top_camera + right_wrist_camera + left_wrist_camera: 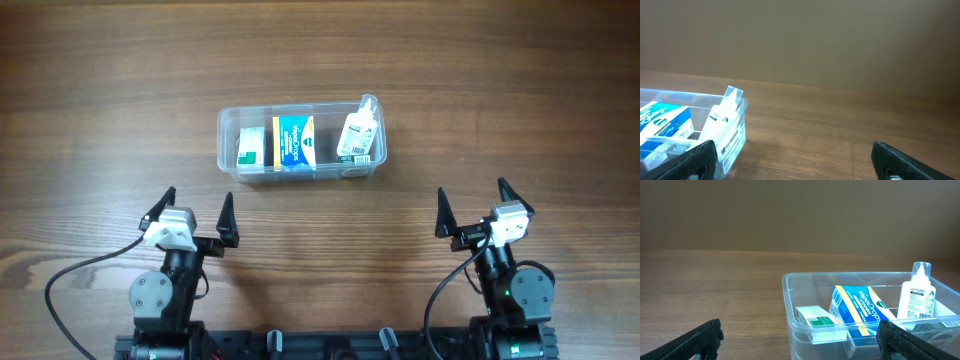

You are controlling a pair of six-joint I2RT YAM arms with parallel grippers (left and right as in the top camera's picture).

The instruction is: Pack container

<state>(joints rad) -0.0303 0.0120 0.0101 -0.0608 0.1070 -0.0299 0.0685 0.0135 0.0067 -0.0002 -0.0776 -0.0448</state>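
Observation:
The clear plastic container (pixel 228 150) sits at the table's middle back. Inside it lie a green-and-white box (pixel 249 147), a blue-and-yellow box (pixel 294 142) and a white bottle (pixel 359 131) at its right end. The left wrist view shows the container (pixel 790 305) with the green-and-white box (pixel 815 318), the blue-and-yellow box (pixel 857 307) and the bottle (pixel 916 297). The right wrist view shows the container's right end (pixel 742 131) and the bottle (pixel 722 120). My left gripper (pixel 196 216) and right gripper (pixel 478 208) are open and empty, near the front edge, apart from the container.
The wooden table (pixel 320 60) spreads all round the container. Black cables (pixel 70 275) run from both arm bases at the front edge.

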